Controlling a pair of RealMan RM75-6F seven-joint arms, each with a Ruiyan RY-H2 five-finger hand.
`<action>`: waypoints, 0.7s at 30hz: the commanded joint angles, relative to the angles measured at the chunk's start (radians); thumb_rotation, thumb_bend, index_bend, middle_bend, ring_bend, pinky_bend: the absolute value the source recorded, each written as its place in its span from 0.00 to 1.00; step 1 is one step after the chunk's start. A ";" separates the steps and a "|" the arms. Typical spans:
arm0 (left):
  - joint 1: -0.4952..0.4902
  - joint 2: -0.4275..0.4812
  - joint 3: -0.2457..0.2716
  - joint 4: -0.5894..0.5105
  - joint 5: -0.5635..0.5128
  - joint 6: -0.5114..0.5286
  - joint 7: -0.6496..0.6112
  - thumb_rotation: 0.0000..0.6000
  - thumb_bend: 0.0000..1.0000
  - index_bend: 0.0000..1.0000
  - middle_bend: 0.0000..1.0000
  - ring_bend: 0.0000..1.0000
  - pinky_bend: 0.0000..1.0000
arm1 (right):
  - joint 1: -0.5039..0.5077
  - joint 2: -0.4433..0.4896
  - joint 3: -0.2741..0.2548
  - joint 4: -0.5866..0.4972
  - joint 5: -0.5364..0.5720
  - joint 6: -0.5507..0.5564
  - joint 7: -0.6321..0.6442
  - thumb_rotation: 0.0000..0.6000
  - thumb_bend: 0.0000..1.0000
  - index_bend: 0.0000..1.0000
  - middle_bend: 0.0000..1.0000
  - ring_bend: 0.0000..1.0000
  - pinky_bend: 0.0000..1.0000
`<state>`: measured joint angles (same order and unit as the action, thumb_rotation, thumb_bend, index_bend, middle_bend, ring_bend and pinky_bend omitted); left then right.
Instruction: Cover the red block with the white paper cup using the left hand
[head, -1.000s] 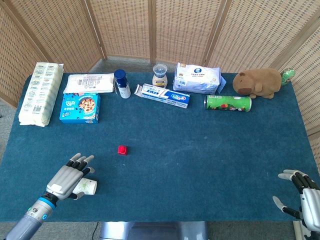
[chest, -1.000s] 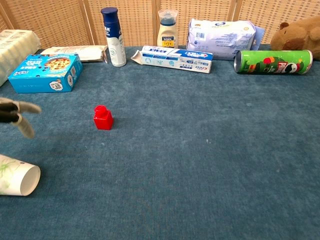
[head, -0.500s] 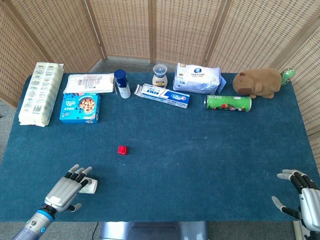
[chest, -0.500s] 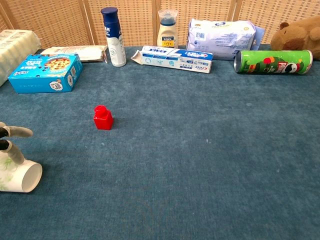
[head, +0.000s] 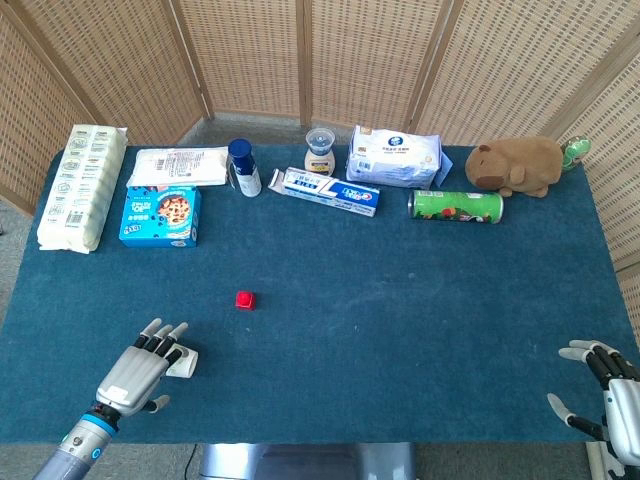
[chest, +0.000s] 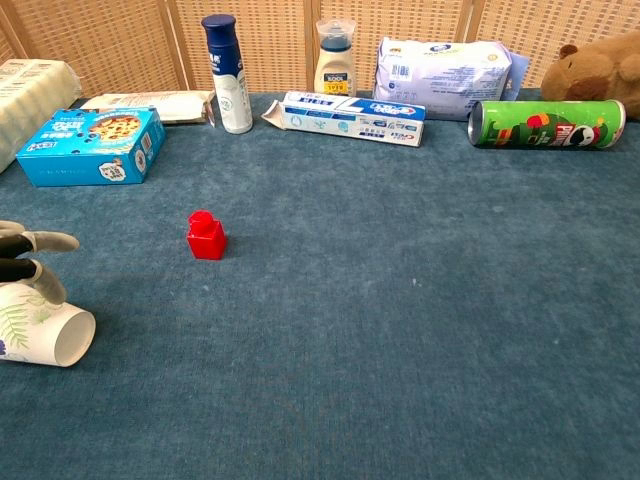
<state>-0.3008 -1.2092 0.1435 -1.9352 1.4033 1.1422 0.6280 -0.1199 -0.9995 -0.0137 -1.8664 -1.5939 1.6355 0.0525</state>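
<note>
The red block (head: 244, 299) (chest: 206, 235) stands alone on the blue cloth, left of centre. The white paper cup (head: 184, 362) (chest: 48, 330) lies on its side near the front left edge, its mouth towards the right. My left hand (head: 140, 370) (chest: 28, 262) lies over the cup from above, fingers on its far side and thumb on the near side, with one finger touching the cup's top. Whether it grips the cup is unclear. My right hand (head: 608, 392) hangs at the front right corner, fingers apart and holding nothing.
Along the back of the table (head: 400, 330) stand a blue biscuit box (head: 161, 215), a blue-capped bottle (head: 243, 167), a toothpaste box (head: 331, 191), a small jar (head: 320, 151), a tissue pack (head: 394, 156), a green can (head: 456, 206) and a plush toy (head: 520, 165).
The left hand lowered a little and settled over the cup. The cup then shifted slightly away from the edge and to the right. The right hand barely moved.
</note>
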 joint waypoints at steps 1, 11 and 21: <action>0.000 -0.009 -0.007 0.001 -0.004 0.005 -0.003 0.78 0.20 0.26 0.00 0.00 0.00 | 0.000 0.000 0.001 0.000 0.001 -0.001 -0.001 1.00 0.26 0.34 0.29 0.22 0.29; -0.009 -0.022 -0.025 0.020 -0.024 -0.001 0.000 0.78 0.20 0.26 0.00 0.00 0.00 | 0.003 -0.001 0.003 -0.003 0.007 -0.008 -0.009 1.00 0.26 0.34 0.29 0.22 0.29; -0.016 -0.061 -0.031 0.061 -0.055 -0.020 0.002 0.78 0.20 0.27 0.00 0.00 0.00 | 0.000 0.001 0.004 -0.009 0.011 -0.006 -0.012 1.00 0.26 0.34 0.29 0.22 0.29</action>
<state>-0.3162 -1.2682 0.1130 -1.8760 1.3507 1.1227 0.6308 -0.1199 -0.9983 -0.0099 -1.8751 -1.5832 1.6299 0.0398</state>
